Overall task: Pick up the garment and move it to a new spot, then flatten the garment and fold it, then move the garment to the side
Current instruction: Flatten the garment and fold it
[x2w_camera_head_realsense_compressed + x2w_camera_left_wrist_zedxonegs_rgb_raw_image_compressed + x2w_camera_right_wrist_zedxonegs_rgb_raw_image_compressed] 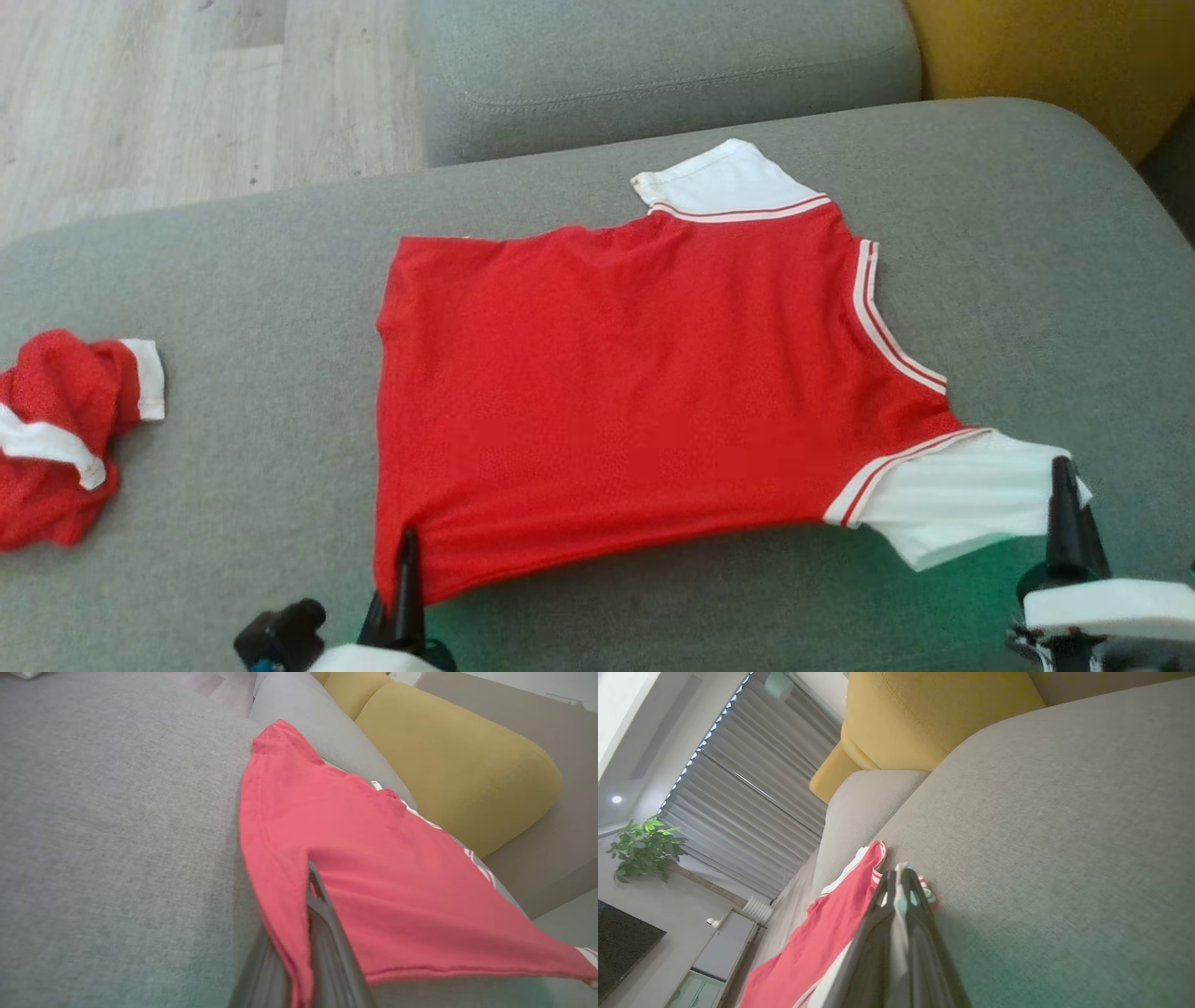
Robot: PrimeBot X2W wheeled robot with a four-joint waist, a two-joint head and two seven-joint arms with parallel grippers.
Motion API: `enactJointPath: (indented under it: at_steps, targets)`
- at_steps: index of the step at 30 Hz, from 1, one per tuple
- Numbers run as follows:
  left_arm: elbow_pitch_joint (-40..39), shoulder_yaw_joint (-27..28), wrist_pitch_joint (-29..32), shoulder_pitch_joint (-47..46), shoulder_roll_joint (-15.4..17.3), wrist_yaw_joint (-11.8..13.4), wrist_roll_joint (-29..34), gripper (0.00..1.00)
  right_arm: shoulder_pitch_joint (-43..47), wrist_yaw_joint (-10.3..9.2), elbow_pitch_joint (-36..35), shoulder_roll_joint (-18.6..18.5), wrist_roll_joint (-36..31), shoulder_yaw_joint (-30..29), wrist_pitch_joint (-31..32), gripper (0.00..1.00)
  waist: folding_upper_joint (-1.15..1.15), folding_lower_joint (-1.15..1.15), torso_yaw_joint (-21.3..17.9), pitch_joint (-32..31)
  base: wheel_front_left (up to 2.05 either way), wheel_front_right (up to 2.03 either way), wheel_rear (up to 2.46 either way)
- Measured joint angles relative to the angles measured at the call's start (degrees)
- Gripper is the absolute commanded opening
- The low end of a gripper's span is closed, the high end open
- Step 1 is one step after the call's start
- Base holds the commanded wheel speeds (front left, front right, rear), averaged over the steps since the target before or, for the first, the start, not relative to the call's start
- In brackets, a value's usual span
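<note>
The garment (635, 373) is a red jersey with white sleeves and striped trim, spread nearly flat on the grey sofa seat (233, 261). My left gripper (407, 546) is shut on its near left corner; in the left wrist view the red cloth (373, 868) drapes over that gripper's (312, 870) dark fingers and is pulled taut toward the right. My right gripper (1061, 471) is shut on the edge of the near white sleeve (962, 495). The right wrist view has white and red cloth (822, 938) pinched at that gripper's tips (899, 877), just above the seat.
A second crumpled red and white garment (56, 429) lies at the seat's left edge. A grey cushion (653, 65) and a yellow cushion (1055, 56) stand behind. Wood floor (187, 93) lies beyond at the far left. Bare seat surrounds the jersey.
</note>
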Motion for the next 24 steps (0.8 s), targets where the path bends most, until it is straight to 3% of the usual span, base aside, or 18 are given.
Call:
enactJointPath:
  at_steps: [5,11,24]
  targets:
    - [-4.3,-3.2,0.0,-0.6,0.4,0.0,-3.3,0.00,-2.1,0.00,-1.1,0.5,1.3,0.1,0.1,0.00,0.00,0.01,0.6,1.2,0.00,0.00,0.00]
    - [-6.1,-5.6,0.0,-6.1,0.4,0.0,-8.5,0.00,-12.4,0.00,0.9,1.1,1.7,-0.2,1.3,0.00,0.00,0.02,1.6,4.1,0.00,0.00,0.00]
    - [-1.3,-9.1,0.0,-15.8,0.4,0.0,-18.8,0.00,-27.8,0.00,13.3,1.3,-1.0,1.6,2.5,0.00,0.00,0.02,4.7,10.4,0.00,0.00,0.00]
